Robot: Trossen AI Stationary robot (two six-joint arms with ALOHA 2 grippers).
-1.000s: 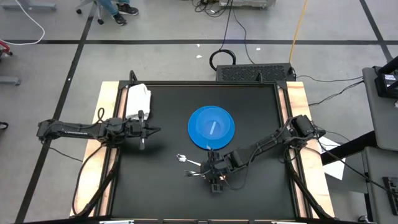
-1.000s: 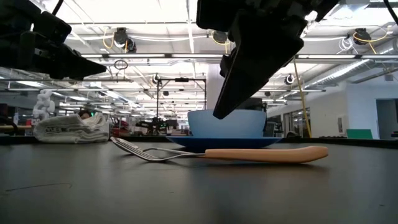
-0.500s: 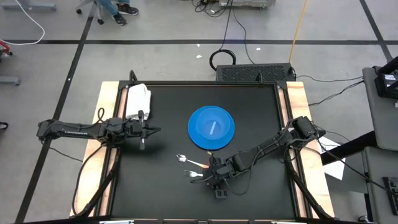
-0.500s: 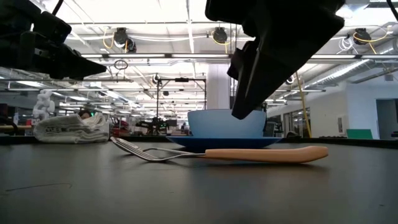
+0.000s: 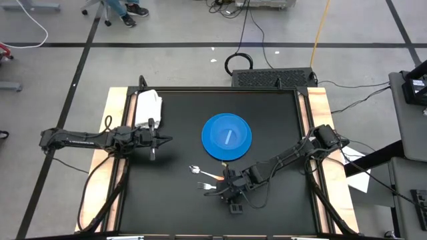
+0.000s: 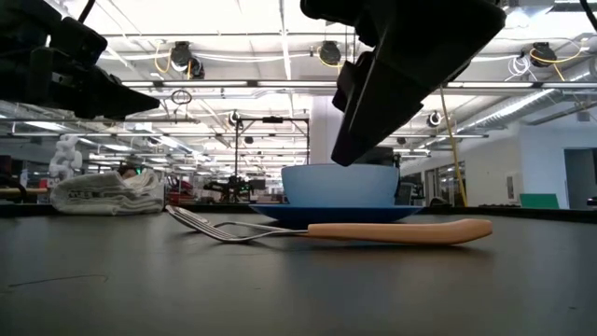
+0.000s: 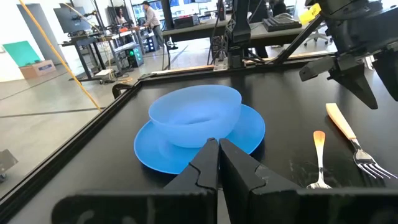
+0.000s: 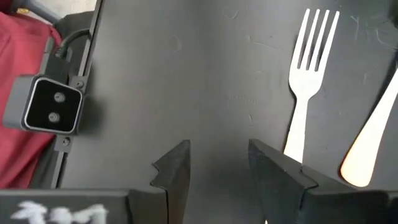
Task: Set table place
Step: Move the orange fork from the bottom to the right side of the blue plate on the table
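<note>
Right tool (image 8: 217, 165), fingers parted and holding nothing, hangs over the bench (image 5: 173, 200) beside our fork (image 8: 308, 74). Left tool (image 7: 217, 155) is pinched closed near the blue bowl (image 7: 196, 115) on its plate (image 7: 252, 134).

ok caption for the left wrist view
Left end effector shut, facing blue bowl on plate, fork alongside.

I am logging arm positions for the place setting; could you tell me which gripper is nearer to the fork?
The right. The right gripper hovers open just beside the fork near the table's front edge, while the left gripper waits shut across the table, beside the white cloth.
</note>
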